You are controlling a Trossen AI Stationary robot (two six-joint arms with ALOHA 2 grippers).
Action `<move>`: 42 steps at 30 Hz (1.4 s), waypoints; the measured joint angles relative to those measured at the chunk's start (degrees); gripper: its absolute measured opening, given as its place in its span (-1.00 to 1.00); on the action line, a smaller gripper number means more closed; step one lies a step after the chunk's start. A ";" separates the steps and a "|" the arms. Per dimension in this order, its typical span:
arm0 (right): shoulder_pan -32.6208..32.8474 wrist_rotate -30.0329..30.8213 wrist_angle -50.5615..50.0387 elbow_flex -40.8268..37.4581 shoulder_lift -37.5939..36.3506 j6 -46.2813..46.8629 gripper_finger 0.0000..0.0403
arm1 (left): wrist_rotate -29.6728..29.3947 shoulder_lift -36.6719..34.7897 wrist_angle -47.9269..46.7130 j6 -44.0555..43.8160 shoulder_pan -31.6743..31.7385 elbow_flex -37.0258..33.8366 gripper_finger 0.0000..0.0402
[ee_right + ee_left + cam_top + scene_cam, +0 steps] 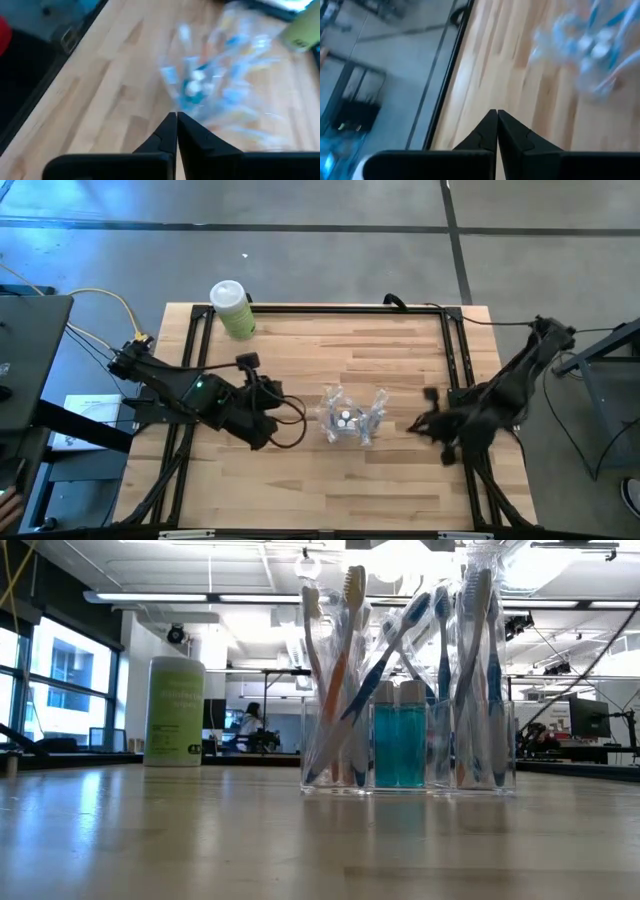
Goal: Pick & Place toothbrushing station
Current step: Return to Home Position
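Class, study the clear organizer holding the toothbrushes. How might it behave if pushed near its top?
The organizer probably tips rather than slides: the toothbrushes rise far above its rim, making it top-heavy. Its clear plastic looks smooth, so likely slippery to grip. The blue-filled tubes low inside may steady it slightly.

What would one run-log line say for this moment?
organizer: mid-table, toothbrushes standing inside | left gripper: shut, empty, apart from it | right gripper: shut, empty, opposite side | green bottle: table corner

One clear organizer [408, 789] stands on the desk [200, 840], holding three teal white-capped tubes [386, 745] and several overlapping toothbrushes [478, 600], too tangled to count. One green bottle [174, 710].
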 joint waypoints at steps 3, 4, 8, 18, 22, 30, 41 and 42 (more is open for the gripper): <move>-0.01 0.54 1.98 -2.98 -8.24 -2.40 -0.99 | 0.04 -0.06 -7.71 -6.06 1.04 -0.02 -0.99; 0.02 0.47 3.48 -4.52 -11.50 -3.26 -0.99 | 0.24 -0.31 -9.78 -7.66 1.57 -0.09 -0.99; -0.63 -0.45 15.13 -12.89 -23.53 -11.40 -0.99 | 2.82 -2.72 -9.71 -6.88 4.20 -1.11 -0.99; -4.98 -9.07 27.44 -30.02 -47.10 -25.77 -0.99 | 2.36 -14.83 -0.31 -6.39 9.00 -9.99 -0.99; -6.58 -9.73 30.29 -33.78 -53.11 -26.30 -0.99 | 2.45 -22.63 11.19 -2.88 7.93 -22.99 -0.99; -8.69 -14.56 37.24 -38.40 -55.38 -29.88 -0.99 | 3.83 -41.12 38.48 4.48 7.10 -51.59 -0.99; -15.99 -12.31 41.39 -48.22 -55.59 -26.89 -0.99 | 15.37 -58.65 67.65 16.83 10.35 -75.09 -0.99; -16.61 -12.73 41.40 -48.64 -55.59 -26.35 -0.99 | 15.33 -59.67 68.79 16.70 10.46 -76.44 -0.99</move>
